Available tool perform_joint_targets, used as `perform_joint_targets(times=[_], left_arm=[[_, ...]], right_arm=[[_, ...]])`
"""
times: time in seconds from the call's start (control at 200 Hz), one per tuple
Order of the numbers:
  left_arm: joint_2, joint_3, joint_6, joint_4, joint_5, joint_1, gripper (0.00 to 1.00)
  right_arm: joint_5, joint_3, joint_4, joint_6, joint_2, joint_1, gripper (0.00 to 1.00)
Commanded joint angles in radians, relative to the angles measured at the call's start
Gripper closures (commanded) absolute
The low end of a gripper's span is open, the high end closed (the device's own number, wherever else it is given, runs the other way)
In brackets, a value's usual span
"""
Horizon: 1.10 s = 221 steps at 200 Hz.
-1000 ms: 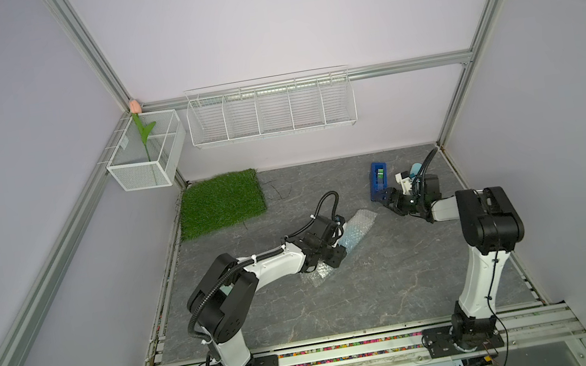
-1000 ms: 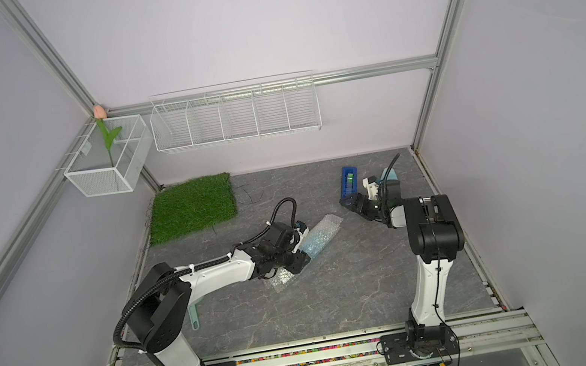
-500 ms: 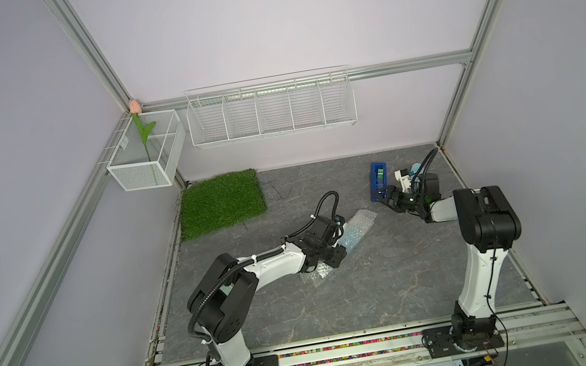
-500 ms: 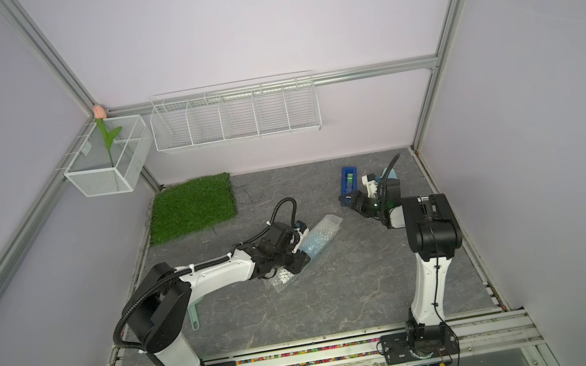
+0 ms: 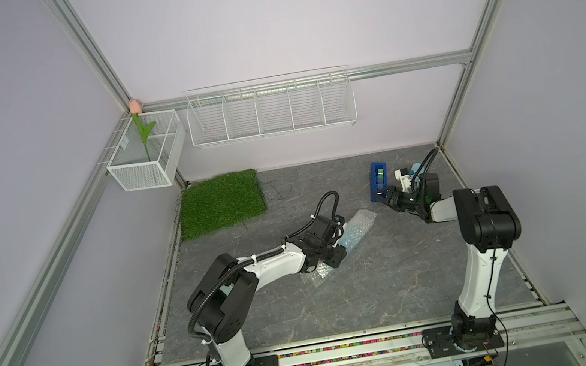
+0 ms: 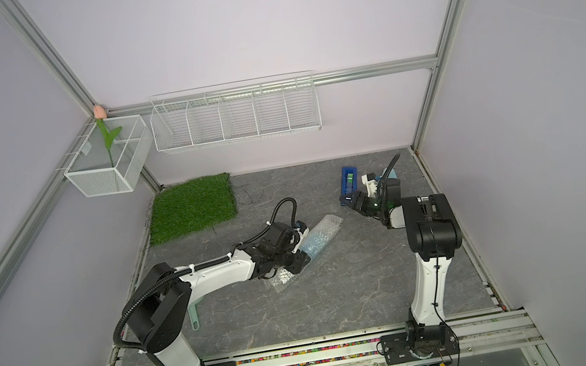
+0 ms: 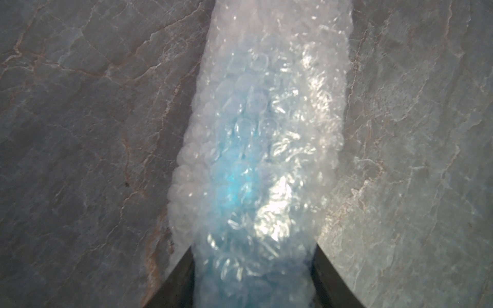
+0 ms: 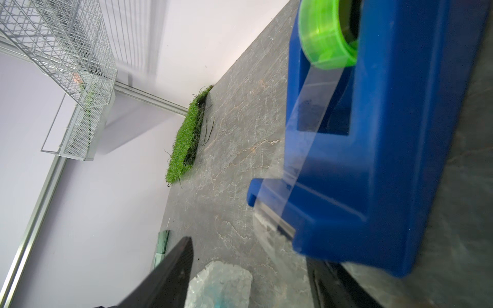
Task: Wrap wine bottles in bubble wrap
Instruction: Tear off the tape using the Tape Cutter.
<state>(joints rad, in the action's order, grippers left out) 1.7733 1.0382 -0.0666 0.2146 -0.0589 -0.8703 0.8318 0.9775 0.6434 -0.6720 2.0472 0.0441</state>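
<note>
One bundle matters here: the small bottle of bright blue liquid (image 7: pixel 234 186) is rolled inside the clear bubble wrap sheet (image 5: pixel 356 230), lying on its side around the middle of the grey stone-look worktop (image 5: pixel 378 289). Left gripper (image 5: pixel 335 255) is clamped across the roll, jaws pressed into the wrap on both sides.

Probably light but breakable, and the wrap looks squishy and springy, so it'll likely want to unroll. Gripping across the blue body seems safer than the floppy ends.

Right gripper (image 5: pixel 384 194) is at the cutter end of the boxy dark blue tape dispenser (image 5: pixel 378 179) near the back right corner, jaws apart either side of the clear tape tail (image 8: pixel 301 133). The dispenser holds a green roll (image 8: pixel 328 34).

White mesh basket (image 5: pixel 142 175) by the back left corner holds one fake tulip (image 5: pixel 144 131). Nothing shows in the white wire rack (image 5: pixel 271 116).
</note>
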Motion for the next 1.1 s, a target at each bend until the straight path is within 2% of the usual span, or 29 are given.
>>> perform_joint_targets(times=[0.0,0.155,0.455,0.635,0.94,1.1], left_arm=[[0.078,-0.046,0.003,0.218,0.057,0.023,0.50],[0.080,-0.044,0.006,0.220,0.054,0.023,0.50],[0.080,-0.043,0.007,0.222,0.054,0.024,0.50],[0.083,-0.040,0.009,0.222,0.052,0.023,0.49],[0.086,-0.038,0.008,0.224,0.050,0.024,0.49],[0.090,-0.035,0.011,0.226,0.050,0.024,0.50]], right_arm=[[0.012,0.007,-0.011,0.007,0.019,-0.005,0.39],[0.004,0.007,-0.039,0.022,0.014,-0.003,0.42],[0.001,0.011,-0.072,0.036,0.011,0.003,0.63],[-0.001,0.016,-0.089,0.044,0.011,0.008,0.72],[-0.003,0.018,-0.110,0.051,0.011,0.011,0.75],[-0.001,0.024,-0.116,0.054,0.015,0.011,0.83]])
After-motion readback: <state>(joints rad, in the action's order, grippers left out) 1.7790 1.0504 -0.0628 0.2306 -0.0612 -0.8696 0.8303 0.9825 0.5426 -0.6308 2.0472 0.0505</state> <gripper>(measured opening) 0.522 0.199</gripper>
